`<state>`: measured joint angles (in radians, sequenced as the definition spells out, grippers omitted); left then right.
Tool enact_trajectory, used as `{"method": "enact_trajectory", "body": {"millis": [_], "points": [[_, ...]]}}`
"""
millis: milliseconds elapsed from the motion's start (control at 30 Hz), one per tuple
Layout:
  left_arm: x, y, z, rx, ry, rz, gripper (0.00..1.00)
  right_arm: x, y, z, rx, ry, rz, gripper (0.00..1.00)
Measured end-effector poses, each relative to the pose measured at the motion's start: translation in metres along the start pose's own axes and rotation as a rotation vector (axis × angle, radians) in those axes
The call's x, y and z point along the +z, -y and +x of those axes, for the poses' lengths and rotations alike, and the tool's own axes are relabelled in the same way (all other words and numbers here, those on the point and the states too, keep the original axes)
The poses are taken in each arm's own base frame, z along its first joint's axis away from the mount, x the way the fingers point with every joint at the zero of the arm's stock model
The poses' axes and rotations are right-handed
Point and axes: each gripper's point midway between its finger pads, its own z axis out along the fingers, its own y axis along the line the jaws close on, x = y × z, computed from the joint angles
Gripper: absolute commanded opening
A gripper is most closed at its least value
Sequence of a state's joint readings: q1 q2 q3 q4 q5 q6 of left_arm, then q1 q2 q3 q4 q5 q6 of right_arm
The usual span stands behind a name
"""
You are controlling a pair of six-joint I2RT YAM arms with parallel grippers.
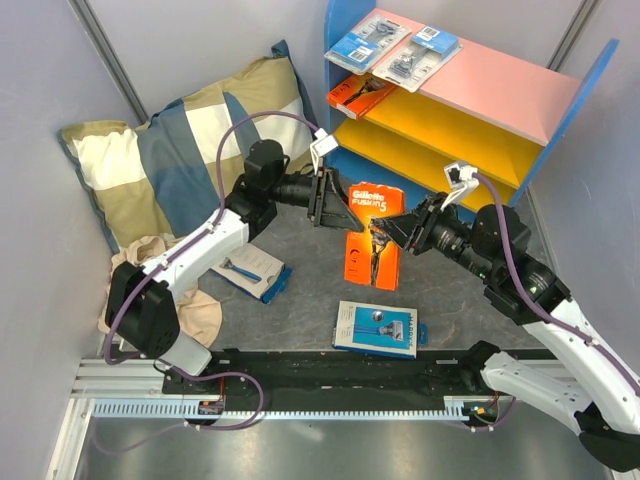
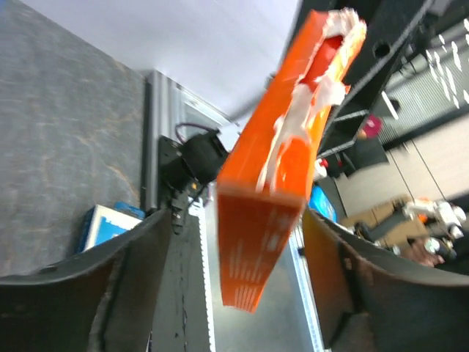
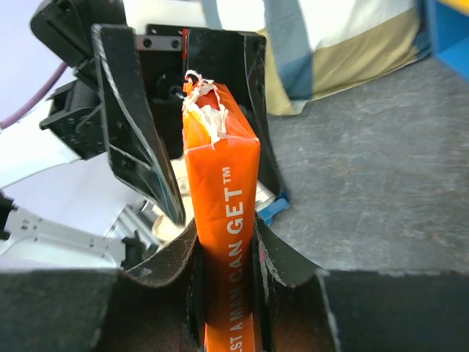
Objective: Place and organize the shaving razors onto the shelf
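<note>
Slippage is the risk: the right pincer (image 1: 395,228) clamps the orange box (image 1: 370,262) by its edge, opposite edge sitting at the wide-open left pincer (image 1: 322,198). Closing off-centre could twist it loose, short of the shelf (image 1: 500,85) beyond both pincers.

You have pale grey walls (image 1: 180,30) closing in a dark grey speckled tabletop (image 1: 460,300). At your back left a plaid pillow (image 1: 180,150) fills the corner, a beige cloth (image 1: 205,314) near it, slotted metal rails (image 1: 110,385) along the near edge
</note>
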<state>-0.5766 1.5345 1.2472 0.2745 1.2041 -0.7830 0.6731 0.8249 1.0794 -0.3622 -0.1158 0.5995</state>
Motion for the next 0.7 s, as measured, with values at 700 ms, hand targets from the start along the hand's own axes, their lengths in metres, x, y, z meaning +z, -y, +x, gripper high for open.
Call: {"method": "enact_trajectory", "body": {"millis": [700], "points": [[-0.016,-0.016,-0.042,-0.1,0.268,-0.108,1.0,-0.142,0.027,-0.119,0.142,0.716,0.23,0.15]]}}
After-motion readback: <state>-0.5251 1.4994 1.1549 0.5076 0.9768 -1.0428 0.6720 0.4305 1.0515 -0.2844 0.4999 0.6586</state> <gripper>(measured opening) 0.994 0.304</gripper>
